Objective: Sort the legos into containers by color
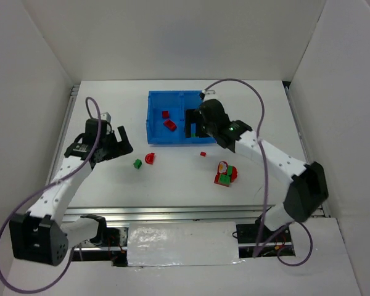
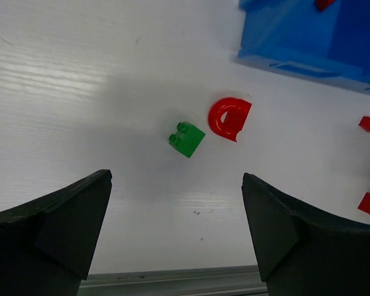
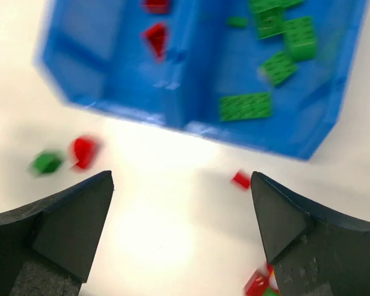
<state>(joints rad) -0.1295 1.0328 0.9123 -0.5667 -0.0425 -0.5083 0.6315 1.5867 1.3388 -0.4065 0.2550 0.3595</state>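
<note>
Toward the far middle of the white desk [image 1: 172, 191] sits the translucent blue tray [image 1: 151, 117], a rectangle split by a centre divider into two square compartments and far larger than any brick. Its left compartment [image 1: 157, 131] holds two red bricks [image 1: 170, 124]. From above, the right compartment [image 3: 222, 61] is mostly covered by the right pincer [image 1: 193, 123], which hovers over it with jaws spread wide and nothing between them. The right wrist view (blurred, but readable) fills that gap: several green bricks [image 3: 245, 106], studded and mostly flat, lie scattered on the right compartment's floor, with red pieces across the divider. On the bare desk in front of the tray lie the loose legos: a green brick [image 1: 137, 163] just beside a red curved piece [image 1: 150, 158], a small red brick [image 1: 203, 153] near the tray's front wall, and a joined clump [image 1: 224, 173] of red and green nearer the arms. The left wrist view shows what the overhead cannot, namely the two studs on the green brick and the arch-like hollow of the curved piece, the two close but not touching. The left pincer [image 1: 119, 143] hangs left of the tray, released and empty, and in its own view its jaws frame those two pieces.
</note>
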